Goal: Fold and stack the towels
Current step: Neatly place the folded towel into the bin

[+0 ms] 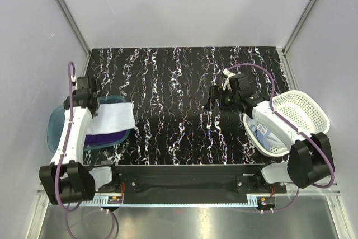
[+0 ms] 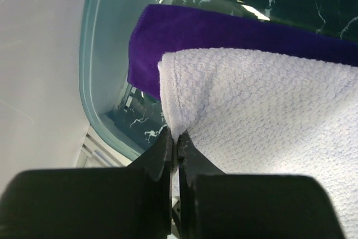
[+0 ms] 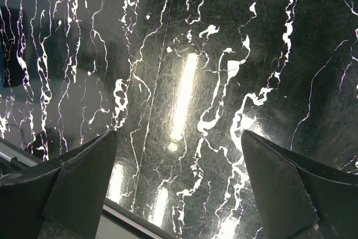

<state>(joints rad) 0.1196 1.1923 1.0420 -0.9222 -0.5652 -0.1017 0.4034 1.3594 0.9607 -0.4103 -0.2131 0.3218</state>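
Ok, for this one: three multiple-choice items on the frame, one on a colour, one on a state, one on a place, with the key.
1. The towel in the white basket is: A red; B light blue; C green.
2. The left gripper is: A open and empty; B shut on the white towel; C shut on the white basket.
3. The purple towel lies: A in the teal tub; B in the white basket; C on top of the white towel.
Key: B, pale blue cloth shows inside the basket; B, its fingers pinch the towel's fold; A, the tub's wall surrounds it.
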